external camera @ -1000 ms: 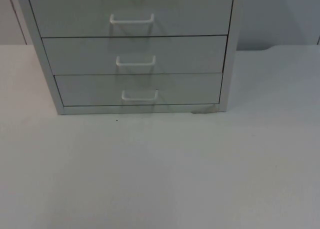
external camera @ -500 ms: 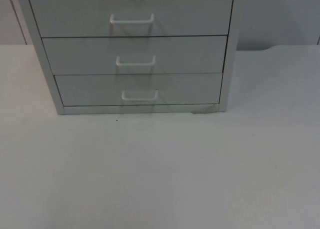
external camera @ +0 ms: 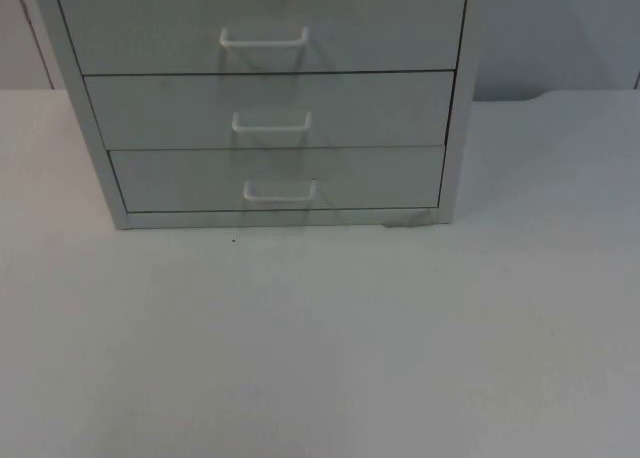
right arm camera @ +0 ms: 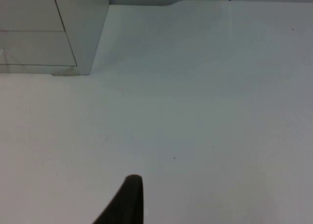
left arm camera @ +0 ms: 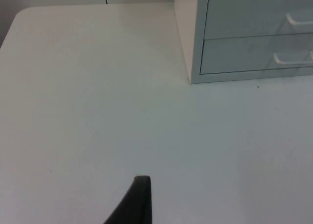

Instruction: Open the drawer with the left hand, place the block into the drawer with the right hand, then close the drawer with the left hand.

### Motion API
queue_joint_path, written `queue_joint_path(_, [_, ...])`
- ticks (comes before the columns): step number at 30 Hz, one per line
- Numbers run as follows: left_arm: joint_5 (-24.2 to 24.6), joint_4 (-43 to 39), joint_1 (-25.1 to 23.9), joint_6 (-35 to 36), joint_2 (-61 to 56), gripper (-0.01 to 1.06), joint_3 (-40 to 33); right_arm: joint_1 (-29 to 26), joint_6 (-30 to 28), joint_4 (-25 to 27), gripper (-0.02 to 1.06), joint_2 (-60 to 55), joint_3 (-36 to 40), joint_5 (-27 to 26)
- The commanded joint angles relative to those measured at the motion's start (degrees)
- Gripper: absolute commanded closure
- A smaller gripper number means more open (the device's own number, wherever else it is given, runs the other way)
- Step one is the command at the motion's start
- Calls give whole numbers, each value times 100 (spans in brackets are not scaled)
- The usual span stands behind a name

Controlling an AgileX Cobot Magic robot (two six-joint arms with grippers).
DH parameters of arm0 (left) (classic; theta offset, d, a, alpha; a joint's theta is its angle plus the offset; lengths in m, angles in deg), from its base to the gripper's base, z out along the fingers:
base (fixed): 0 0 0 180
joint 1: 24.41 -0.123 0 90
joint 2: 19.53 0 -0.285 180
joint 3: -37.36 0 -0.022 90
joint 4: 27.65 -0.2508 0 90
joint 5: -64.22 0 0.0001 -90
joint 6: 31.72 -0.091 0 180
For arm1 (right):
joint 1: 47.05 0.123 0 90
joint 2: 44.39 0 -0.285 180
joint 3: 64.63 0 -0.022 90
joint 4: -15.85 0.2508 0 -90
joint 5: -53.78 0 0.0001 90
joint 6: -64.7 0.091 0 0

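Top view: drawer (external camera: 275,179) closed, untouched.

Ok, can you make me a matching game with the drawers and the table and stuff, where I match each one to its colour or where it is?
Things:
1. bottom drawer
2. table
3. wall
4. left gripper

Matches:
A. white, under the cabinet
B. black, above the table, left of the cabinet
C. shut, the lowest one
D. grey, behind the cabinet

Pairs: 1-C, 2-A, 3-D, 4-B.

The right gripper hangs above the table on the cabinet's other side.
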Motion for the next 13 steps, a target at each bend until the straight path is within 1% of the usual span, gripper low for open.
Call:
queue_joint_path(1, [-5,38,32,-1,-14,0,-17,-41,1,-9,-1,12,8,-79])
queue_joint_path(9, [-5,38,32,-1,-14,0,-17,-41,1,-9,-1,12,8,-79])
queue_joint_path(13, [-5,40,-49,-1,-14,0,-17,-41,1,-9,-1,12,8,-79])
